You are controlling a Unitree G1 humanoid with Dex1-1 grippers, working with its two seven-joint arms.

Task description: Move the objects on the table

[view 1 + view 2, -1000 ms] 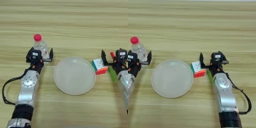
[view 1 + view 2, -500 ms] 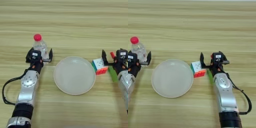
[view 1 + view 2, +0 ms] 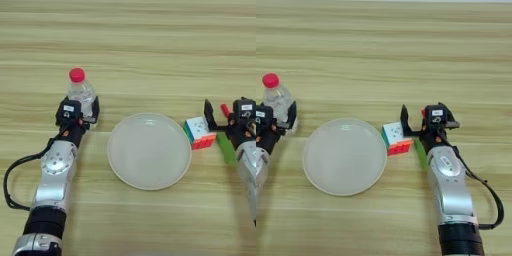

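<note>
Left hand seems to be closing around the bottle, right hand spread open beside the cube, both flanking the plate, probably their destination.

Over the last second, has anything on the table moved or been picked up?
Nothing has been picked up, but the left gripper has started closing. The left gripper is at the bottle, the right gripper by the puzzle cube, and the plate sits between them as before.
</note>
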